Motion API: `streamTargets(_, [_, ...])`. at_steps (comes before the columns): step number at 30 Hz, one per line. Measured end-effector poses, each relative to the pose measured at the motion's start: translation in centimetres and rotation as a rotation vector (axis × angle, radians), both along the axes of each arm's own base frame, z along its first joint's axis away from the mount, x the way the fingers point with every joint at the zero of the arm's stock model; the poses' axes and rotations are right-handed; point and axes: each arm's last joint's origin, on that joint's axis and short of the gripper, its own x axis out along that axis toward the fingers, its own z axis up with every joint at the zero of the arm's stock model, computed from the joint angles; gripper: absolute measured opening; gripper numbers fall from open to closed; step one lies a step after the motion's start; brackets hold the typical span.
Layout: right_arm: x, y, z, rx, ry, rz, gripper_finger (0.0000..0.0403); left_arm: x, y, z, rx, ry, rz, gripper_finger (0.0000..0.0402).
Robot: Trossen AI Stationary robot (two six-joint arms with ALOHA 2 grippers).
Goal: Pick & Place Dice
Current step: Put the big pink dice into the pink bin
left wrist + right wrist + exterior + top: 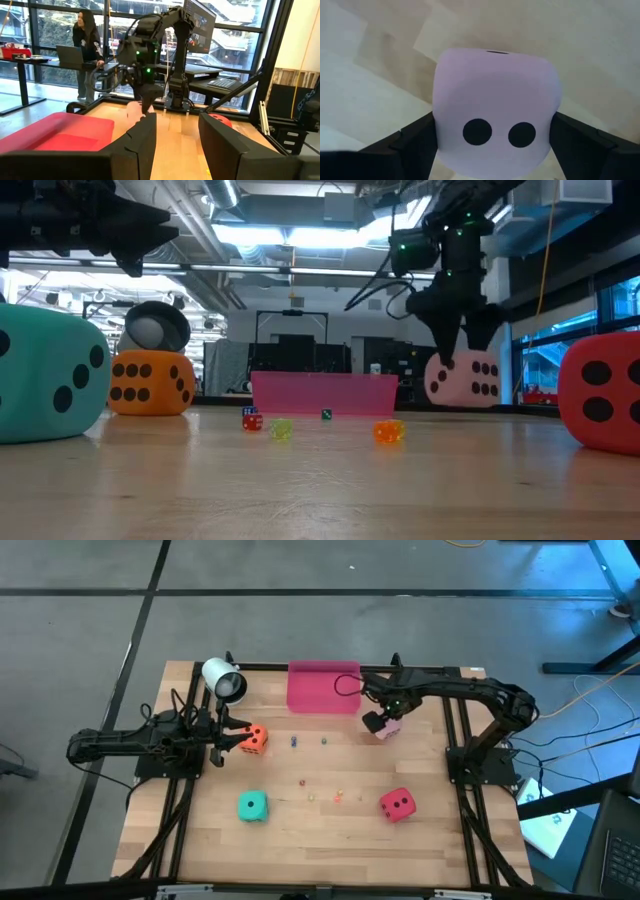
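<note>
My right gripper (384, 724) points down over the table's far right, next to the pink tray, and is shut on the pale pink die (463, 378). The orange die (256, 739) rests on the table at the left. My left gripper (232, 737) hangs level above and just left of it, open, touching nothing; its fingers (145, 140) stand apart. The teal die (252, 806) and the red die (397, 804) rest on the table near the front. My right gripper pinches the pale pink die by two opposite side faces (441, 131) between its two fingers (412, 140). The fingers come from above, pointing down. The die sits upright with its two-pip face (497, 132) turned up, lifted a little clear of the table.
The flat pink tray (322, 687) lies at the far middle, just left of the held die. A white round lamp-like thing (222, 678) stands at the far left. Tiny coloured dice (282, 428) are scattered mid-table. A person stands in the room beyond (86, 35).
</note>
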Motion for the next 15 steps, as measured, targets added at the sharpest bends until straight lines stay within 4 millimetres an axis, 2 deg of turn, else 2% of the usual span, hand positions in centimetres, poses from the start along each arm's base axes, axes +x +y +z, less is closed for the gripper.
streamTargets(9, [1.0, -0.2, 2.5, -0.045, -0.048, 0.025, 0.0327, 0.0, 0.0, 0.0, 0.001, 0.003, 0.000, 0.0143])
streamTargets(15, [1.9, 0.5, 3.9, -0.068, -0.099, 0.076, 0.0327, 0.0, 0.0, 0.0, 0.017, 0.005, 0.007, 0.0143])
